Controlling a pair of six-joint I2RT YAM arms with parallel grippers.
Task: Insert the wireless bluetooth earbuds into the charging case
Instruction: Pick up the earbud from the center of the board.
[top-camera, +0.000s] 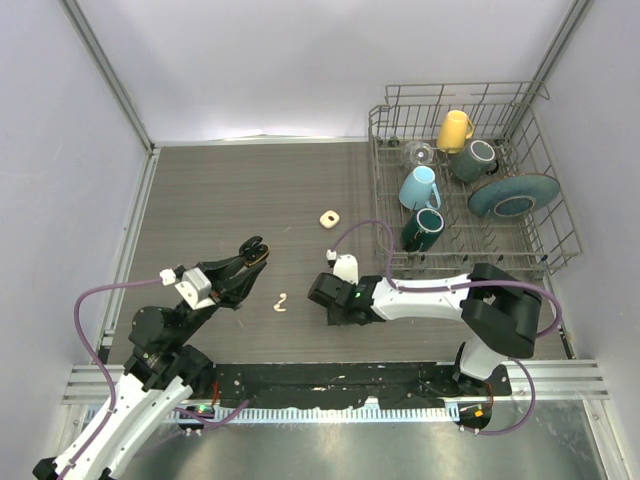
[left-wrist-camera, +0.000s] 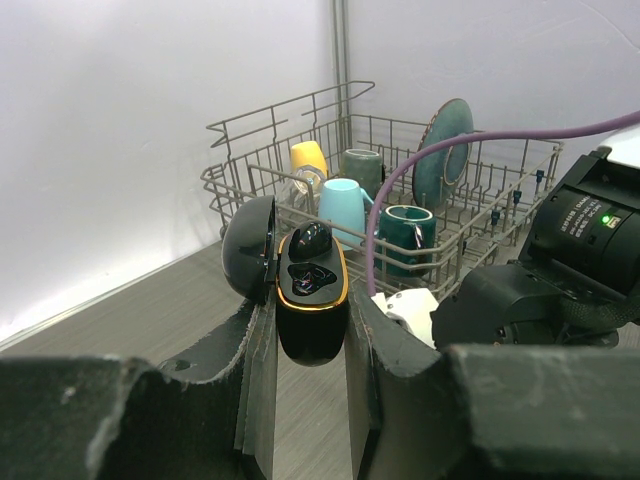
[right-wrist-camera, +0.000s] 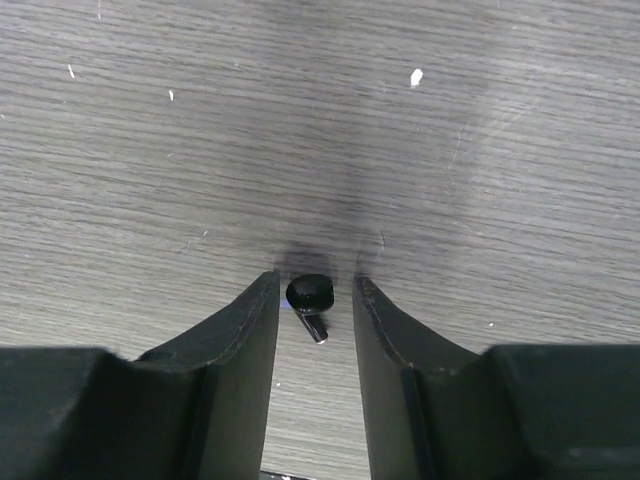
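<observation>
My left gripper (top-camera: 250, 252) is shut on the black charging case (left-wrist-camera: 312, 300) and holds it above the table, lid (left-wrist-camera: 250, 248) open to the left. One black earbud (left-wrist-camera: 311, 238) sits in the case's far slot; the near slot shows empty. My right gripper (right-wrist-camera: 315, 279) is open and down at the table, its fingers on either side of a loose black earbud (right-wrist-camera: 309, 293) that lies on the wood. In the top view this gripper (top-camera: 318, 292) hides that earbud. A thin, curved cream-white piece (top-camera: 280, 302) lies between the two grippers.
A small cream-white piece (top-camera: 329, 217) lies further back on the table. A wire dish rack (top-camera: 540, 240) with mugs and a plate stands at the right. The right arm's purple cable (top-camera: 365, 228) loops over the table near the rack.
</observation>
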